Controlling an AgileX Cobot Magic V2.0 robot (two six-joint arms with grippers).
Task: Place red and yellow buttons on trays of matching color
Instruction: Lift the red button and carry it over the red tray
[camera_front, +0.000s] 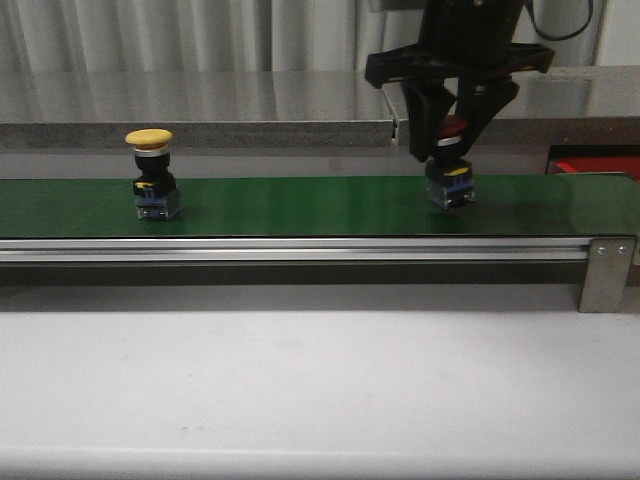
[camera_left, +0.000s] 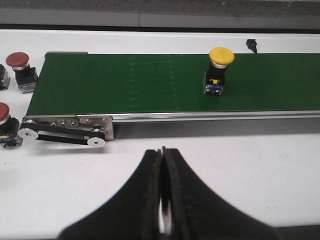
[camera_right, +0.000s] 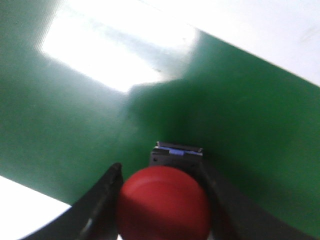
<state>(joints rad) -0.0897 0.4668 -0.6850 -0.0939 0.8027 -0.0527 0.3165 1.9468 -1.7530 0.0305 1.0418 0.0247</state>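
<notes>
A red button (camera_front: 451, 165) hangs tilted just over the green belt (camera_front: 300, 205) at the right. My right gripper (camera_front: 452, 140) lifts it, fingers pressed to both sides of the red cap (camera_right: 162, 207). In the right wrist view the right gripper (camera_right: 159, 172) hugs that cap, and the button's black base shows beyond it. The yellow button (camera_front: 152, 175) stands upright on the belt at the left, also seen as the yellow button (camera_left: 218, 70) from the left wrist. My left gripper (camera_left: 162, 150) is shut and empty over the white table. A sliver of the red tray (camera_front: 598, 166) shows far right. The yellow tray is out of view.
Two more red buttons (camera_left: 20, 70) (camera_left: 4, 122) sit on the white table beside the belt's roller end (camera_left: 65, 132). A metal rail (camera_front: 300, 250) runs along the belt's front, with a bracket (camera_front: 607, 272) at its right end. A grey ledge lies behind the belt.
</notes>
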